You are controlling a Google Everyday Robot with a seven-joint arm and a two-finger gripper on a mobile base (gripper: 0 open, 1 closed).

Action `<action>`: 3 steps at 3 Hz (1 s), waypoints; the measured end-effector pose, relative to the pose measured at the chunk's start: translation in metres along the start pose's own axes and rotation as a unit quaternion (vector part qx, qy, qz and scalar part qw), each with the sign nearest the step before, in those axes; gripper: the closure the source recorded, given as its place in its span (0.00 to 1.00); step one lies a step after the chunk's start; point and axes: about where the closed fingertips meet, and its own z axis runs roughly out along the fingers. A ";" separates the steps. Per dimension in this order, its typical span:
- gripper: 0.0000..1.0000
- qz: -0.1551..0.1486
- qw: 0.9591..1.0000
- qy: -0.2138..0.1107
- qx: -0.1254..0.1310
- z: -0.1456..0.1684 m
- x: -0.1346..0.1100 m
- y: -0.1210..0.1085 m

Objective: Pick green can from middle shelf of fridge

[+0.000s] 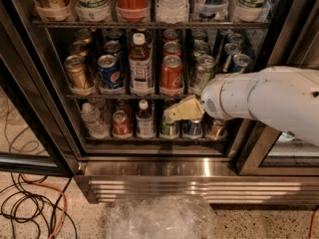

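The green can (203,72) stands upright at the front of the middle shelf (124,96) of the fridge (199,176), right of a red can (172,74). More cans stand in rows behind it. My gripper (180,110), cream-coloured on a thick white arm (269,102), reaches in from the right. It hangs just below the middle shelf's front edge, below and slightly left of the green can, in front of the lower shelf's cans. It holds nothing that I can see.
A blue Pepsi can (108,72), a gold can (77,72) and a labelled bottle (141,66) share the middle shelf. Large bottles (132,1) fill the rack above. Small cans and bottles (122,123) sit below. Cables (30,203) and crumpled plastic (157,218) lie on the floor.
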 end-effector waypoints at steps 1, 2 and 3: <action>0.00 0.007 1.000 -0.004 0.002 0.000 -0.003 0.000; 0.00 0.002 1.000 0.005 0.013 0.015 0.005 -0.007; 0.00 -0.010 0.999 0.011 0.049 0.035 0.003 -0.029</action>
